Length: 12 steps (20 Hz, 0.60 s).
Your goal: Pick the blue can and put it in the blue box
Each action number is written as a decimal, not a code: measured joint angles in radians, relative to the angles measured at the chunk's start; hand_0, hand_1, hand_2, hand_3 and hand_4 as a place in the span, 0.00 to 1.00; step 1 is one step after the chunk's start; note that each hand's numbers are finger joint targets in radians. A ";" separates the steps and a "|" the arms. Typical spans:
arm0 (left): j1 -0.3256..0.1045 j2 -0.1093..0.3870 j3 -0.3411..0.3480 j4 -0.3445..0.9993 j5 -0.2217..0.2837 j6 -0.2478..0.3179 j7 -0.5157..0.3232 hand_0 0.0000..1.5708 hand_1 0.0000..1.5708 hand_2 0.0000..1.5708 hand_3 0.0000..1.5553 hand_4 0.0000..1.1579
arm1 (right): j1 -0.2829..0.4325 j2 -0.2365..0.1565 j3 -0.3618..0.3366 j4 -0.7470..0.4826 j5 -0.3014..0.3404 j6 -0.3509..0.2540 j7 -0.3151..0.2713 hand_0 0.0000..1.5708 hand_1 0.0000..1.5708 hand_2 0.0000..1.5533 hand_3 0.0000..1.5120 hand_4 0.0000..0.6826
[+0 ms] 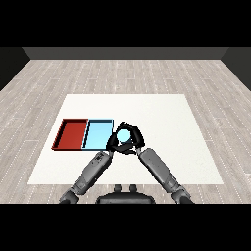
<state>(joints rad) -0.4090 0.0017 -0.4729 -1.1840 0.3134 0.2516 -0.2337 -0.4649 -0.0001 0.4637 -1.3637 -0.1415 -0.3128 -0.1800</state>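
Observation:
The blue can [124,135] shows from above as a pale blue disc just right of the light blue tray [98,133], near that tray's right rim. Black fingers ring the can on all sides. My right hand [138,138] comes in from the lower right, and its fingers curl over the can's far side and right side. My left hand [112,142] comes in from the lower left and curls against the can's left side. The two hands meet around the can, hiding its body.
The red tray [72,133] lies left of the light blue tray, touching it. Both trays hold nothing. White table [166,122] stretches to the right of my hands and beyond them.

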 measured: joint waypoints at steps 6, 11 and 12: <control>-0.033 0.003 -0.050 0.025 -0.010 0.104 0.039 0.00 0.00 0.00 0.00 0.00 | -0.021 -0.005 0.016 0.018 -0.031 -0.002 -0.011 0.95 0.95 0.94 0.93 0.84; -0.081 0.016 -0.050 0.066 -0.074 0.123 0.081 0.00 0.00 0.00 0.00 0.00 | -0.028 -0.010 0.004 0.044 -0.047 0.017 -0.036 0.94 0.94 0.94 0.93 0.82; -0.089 0.016 -0.065 0.079 -0.086 0.137 0.073 0.00 0.00 0.00 0.00 0.18 | -0.024 -0.013 0.000 0.037 -0.044 0.023 -0.030 0.94 0.94 0.94 0.93 0.82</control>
<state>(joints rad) -0.4985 0.0180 -0.5379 -1.1048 0.2269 0.3885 -0.1603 -0.4889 -0.0131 0.4636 -1.3269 -0.1850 -0.2901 -0.2095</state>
